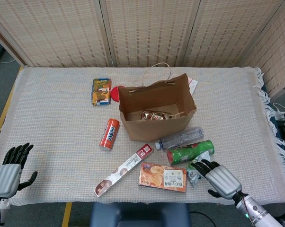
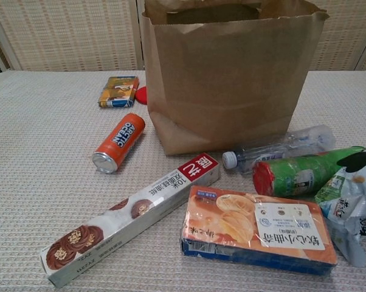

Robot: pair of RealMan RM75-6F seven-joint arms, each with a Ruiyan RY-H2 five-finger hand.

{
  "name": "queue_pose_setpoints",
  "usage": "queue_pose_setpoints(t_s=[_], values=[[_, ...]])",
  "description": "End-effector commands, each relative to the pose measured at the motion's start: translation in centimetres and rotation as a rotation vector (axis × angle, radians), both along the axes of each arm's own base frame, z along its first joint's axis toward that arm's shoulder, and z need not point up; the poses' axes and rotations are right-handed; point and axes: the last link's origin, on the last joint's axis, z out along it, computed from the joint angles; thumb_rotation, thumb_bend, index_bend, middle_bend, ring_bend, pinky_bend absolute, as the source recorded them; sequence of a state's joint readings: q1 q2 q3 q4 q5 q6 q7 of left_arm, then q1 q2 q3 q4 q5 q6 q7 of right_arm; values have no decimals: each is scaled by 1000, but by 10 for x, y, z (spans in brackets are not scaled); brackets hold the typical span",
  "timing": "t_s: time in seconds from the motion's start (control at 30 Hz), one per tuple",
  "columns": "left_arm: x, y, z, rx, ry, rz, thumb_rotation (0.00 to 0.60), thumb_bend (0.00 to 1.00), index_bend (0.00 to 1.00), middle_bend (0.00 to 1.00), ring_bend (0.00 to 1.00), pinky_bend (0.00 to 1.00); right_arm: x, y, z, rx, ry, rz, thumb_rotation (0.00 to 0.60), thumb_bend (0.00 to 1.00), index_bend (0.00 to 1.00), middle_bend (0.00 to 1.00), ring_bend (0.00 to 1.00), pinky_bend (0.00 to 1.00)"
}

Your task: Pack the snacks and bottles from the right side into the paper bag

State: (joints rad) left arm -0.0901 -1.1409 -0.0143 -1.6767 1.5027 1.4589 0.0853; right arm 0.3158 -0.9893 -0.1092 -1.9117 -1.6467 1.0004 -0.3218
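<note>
The brown paper bag (image 1: 156,106) (image 2: 231,73) stands open at mid-table with a shiny snack (image 1: 154,115) inside. On the right lie a clear water bottle (image 1: 180,138) (image 2: 280,149), a green chip tube (image 1: 190,151) (image 2: 301,173), a crinkly snack packet (image 1: 200,166) (image 2: 353,207) and an orange cookie box (image 1: 162,177) (image 2: 259,228). My right hand (image 1: 220,178) hovers low at the front right, fingers spread and holding nothing, its dark fingertips (image 2: 359,159) by the packet and the tube's end. My left hand (image 1: 7,170) hangs empty, fingers apart, off the front left corner.
A long biscuit box (image 1: 124,169) (image 2: 134,216) and an orange can (image 1: 109,134) (image 2: 118,143) lie left of the bag. A blue-yellow box (image 1: 101,91) (image 2: 118,91) and a red disc (image 1: 115,93) sit behind. The table's front edge runs just under my right hand.
</note>
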Motion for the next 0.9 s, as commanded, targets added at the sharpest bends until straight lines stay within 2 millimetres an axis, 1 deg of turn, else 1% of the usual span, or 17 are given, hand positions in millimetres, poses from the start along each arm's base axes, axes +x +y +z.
queue_pose_setpoints(t_s=[0.03,0.23,0.4,0.47,0.53,0.57,0.6,0.63,0.67,0.7,0.73,0.8,0.9], values=[[0,0,0,0,-3,1,600,338,0,0,0,20,-3,-7,-15,27,60,14,600,128,35,125,85,267],[0,0,1,-3,-7,4,600,337,0,0,0,20,-8,-18,-35,38,132,21,600,128,38,125,85,263],[0,0,1,-5,-13,6,600,338,0,0,0,20,-5,-24,-51,43,169,43,600,128,39,125,85,258],[0,0,1,-9,-23,10,600,338,0,0,0,20,-4,-26,-56,38,188,59,600,128,57,127,87,258],[0,-1,1,-12,-31,15,600,339,0,0,0,20,-2,-28,-61,20,207,84,600,130,126,165,131,284],[0,-1,1,-12,-32,16,600,339,0,0,0,21,-1,-28,-62,9,214,101,600,145,209,227,200,338],[0,-1,2,-12,-35,15,600,338,0,0,0,20,1,-29,-63,-5,218,115,600,183,340,336,322,448],[0,-1,2,-12,-37,13,600,339,0,0,0,21,2,-28,-64,-21,219,125,600,213,419,401,399,519],[0,-1,2,-12,-38,11,600,338,0,0,0,21,3,-27,-64,-27,213,128,600,271,549,505,518,634],[0,-1,2,-12,-38,10,600,338,0,0,0,21,3,-27,-64,-35,206,132,600,322,645,578,600,712],[0,-1,2,-13,-39,10,600,338,0,0,0,21,3,-27,-62,-46,200,135,600,361,708,625,649,760],[0,-1,2,-13,-40,9,600,337,0,0,0,20,3,-27,-60,-56,192,139,600,434,810,702,728,840],[0,-1,2,-12,-40,8,600,337,0,0,0,20,1,-28,-53,-73,172,125,600,474,860,737,762,875]])
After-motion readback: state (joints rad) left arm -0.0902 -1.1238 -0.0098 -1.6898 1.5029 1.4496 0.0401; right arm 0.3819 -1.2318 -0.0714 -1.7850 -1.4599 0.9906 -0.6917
